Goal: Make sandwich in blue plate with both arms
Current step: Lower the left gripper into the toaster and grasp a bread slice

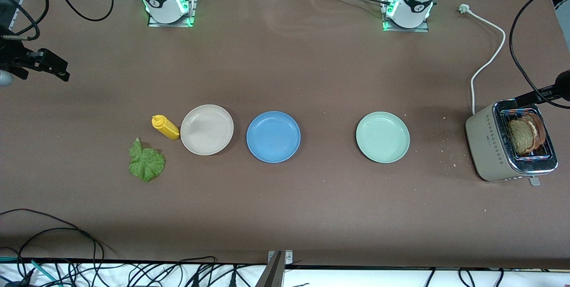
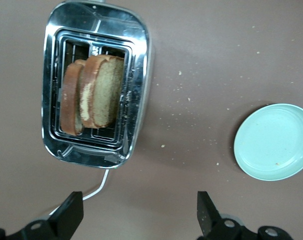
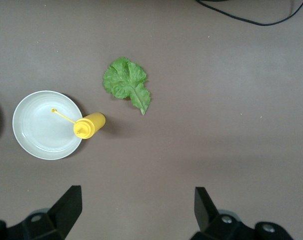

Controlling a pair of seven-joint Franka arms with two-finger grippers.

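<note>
Sitting bare near the middle of the table, the blue plate [image 1: 273, 136] holds nothing yet; no sandwich has been started. It lies in a row with a beige plate [image 1: 207, 129] toward the right arm's end and a pale green plate [image 1: 382, 137] toward the left arm's end, both also without food.

Two slices of bread [image 2: 91, 93] stand upright and leaning together in the slots of a toaster [image 1: 490, 149], which sits close to the table edge at the left arm's end. A green lettuce leaf [image 1: 146, 162] lies flat on the table toward the right arm's end, nearer the front camera than a yellow squeeze bottle [image 1: 165, 127], which stands upright beside the beige plate.

The left gripper [image 2: 136, 212] hangs high over the table beside the toaster, its fingers spread wide and holding nothing. The right gripper [image 3: 136, 207] hangs over the brown tabletop near the lettuce and bottle, likewise spread and unladen.

The first step is probably lifting a slice from the toaster. Doing it well would mean coming straight down over one slice only, closing on its flat faces, and pulling vertically so it clears the wire guides without dragging the second slice along.
</note>
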